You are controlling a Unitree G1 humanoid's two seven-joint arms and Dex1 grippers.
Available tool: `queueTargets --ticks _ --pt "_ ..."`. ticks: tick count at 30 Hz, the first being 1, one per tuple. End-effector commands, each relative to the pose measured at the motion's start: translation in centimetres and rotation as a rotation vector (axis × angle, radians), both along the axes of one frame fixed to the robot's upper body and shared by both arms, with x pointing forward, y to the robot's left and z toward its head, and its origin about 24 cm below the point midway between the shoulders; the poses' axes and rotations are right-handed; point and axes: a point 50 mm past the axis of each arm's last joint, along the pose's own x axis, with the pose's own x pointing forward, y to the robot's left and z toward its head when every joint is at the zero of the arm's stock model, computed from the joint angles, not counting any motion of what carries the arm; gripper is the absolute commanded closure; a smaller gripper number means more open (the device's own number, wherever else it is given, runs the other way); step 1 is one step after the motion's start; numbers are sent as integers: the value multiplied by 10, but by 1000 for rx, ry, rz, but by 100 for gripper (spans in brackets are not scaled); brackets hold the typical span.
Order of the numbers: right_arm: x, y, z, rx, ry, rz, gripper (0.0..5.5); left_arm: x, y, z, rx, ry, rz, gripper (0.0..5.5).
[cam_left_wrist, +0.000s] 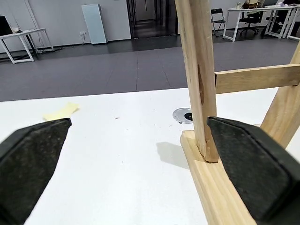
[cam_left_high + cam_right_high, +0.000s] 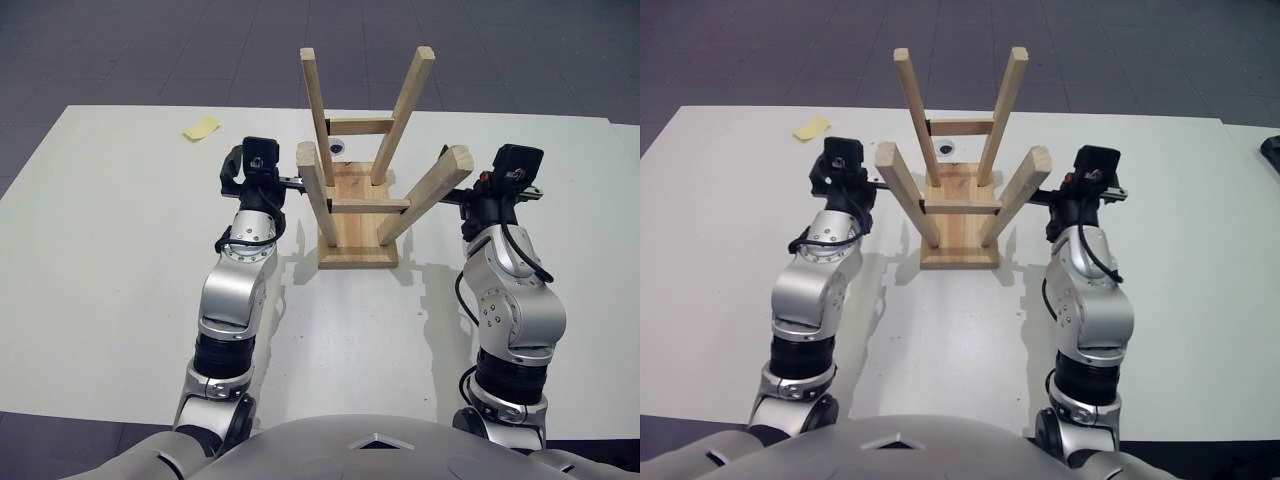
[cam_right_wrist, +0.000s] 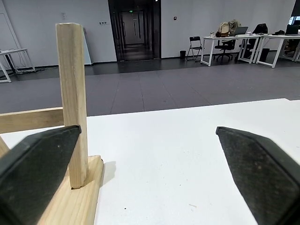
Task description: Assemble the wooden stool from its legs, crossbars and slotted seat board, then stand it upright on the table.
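Your stool (image 2: 357,215) sits legs-up on the table (image 2: 120,220), between the two pincers. The left pincer (image 1: 138,140) is spread, one pad (image 1: 253,173) perhaps touching a leg (image 1: 197,70); the right pincer (image 3: 147,136) is spread too, just beside the stool.

Yellow sticky note (image 2: 201,128) — round grommet (image 1: 183,115)

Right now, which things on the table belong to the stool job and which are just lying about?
For the job:
- stool, upside down: seat board, legs, crossbars
- left gripper and right gripper, open, either side of it

Just lying about:
- yellow note
- round port in the table
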Motion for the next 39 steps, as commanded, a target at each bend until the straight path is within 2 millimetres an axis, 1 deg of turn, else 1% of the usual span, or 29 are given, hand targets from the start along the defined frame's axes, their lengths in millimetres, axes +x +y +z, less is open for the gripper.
queueTargets --ticks 1,3,5,6,8,10,12,13,14,16,19,21,22,23,24,25,26,27,28,29,30,31,32,33,34,35,37,39 --pt "7 -2 -2 -16 15 -25 12 6 11 -10 -119 53 100 10" --pt "9 -10 -2 -25 17 -70 12 7 17 -6 -141 23 144 10" --pt "9 -16 -2 -33 23 -87 12 8 29 3 -166 -38 222 10" --pt "8 -19 -1 -59 17 -74 12 7 40 9 -171 -85 279 10" --pt "4 -29 2 -147 7 -29 12 4 69 21 -169 -163 404 10" --pt "1 -39 -1 -250 56 62 12 -3 101 22 -154 -180 519 10" --pt "-2 -42 -3 -351 90 193 12 -13 123 17 -135 -167 592 10" --pt "-5 -37 -1 -381 87 299 12 -18 132 13 -123 -147 619 10" --pt "-7 -30 3 -408 66 402 12 -22 137 11 -116 -133 636 10" --pt "-14 -8 10 -413 19 609 12 -25 141 7 -107 -111 644 10" --pt "-28 27 22 -341 -57 877 12 -21 139 5 -111 -95 632 10" --pt "-31 47 36 -234 -149 976 12 -17 140 8 -113 -100 638 10" --pt "-28 52 45 -197 -206 969 12 -14 141 9 -112 -100 642 10" --pt "-23 52 53 -168 -258 936 12 -11 142 10 -111 -105 645 10" --pt "-19 47 64 -128 -314 897 12 -7 145 13 -105 -115 649 10" --pt "-19 41 78 -67 -387 885 12 -4 148 15 -99 -125 653 10" --pt "-25 34 96 17 -479 904 12 -1 152 16 -94 -130 659 10" --pt "-33 26 115 111 -588 942 12 1 157 16 -100 -130 672 10" --pt "-38 16 134 186 -683 944 12 2 161 15 -110 -128 678 10" --pt "-35 3 148 231 -742 884 12 3 164 15 -122 -130 676 10" --pt "-26 -11 157 252 -757 777 12 2 165 17 -126 -147 659 10" --pt "-13 -27 161 255 -742 630 12 2 162 23 -116 -183 618 10" --pt "4 -42 159 198 -682 456 12 0 156 33 -85 -236 564 10" --pt "21 -55 152 111 -598 279 12 -3 148 43 -60 -292 500 10" --pt "34 -67 144 25 -537 144 12 -8 138 52 -35 -333 443 10" --pt "44 -74 135 -51 -486 61 12 -13 130 57 2 -360 400 10" --pt "63 -81 117 -172 -398 -63 12 -19 118 62 57 -380 335 10" --pt "84 -74 97 -297 -320 -59 12 -23 112 64 114 -391 290 10"
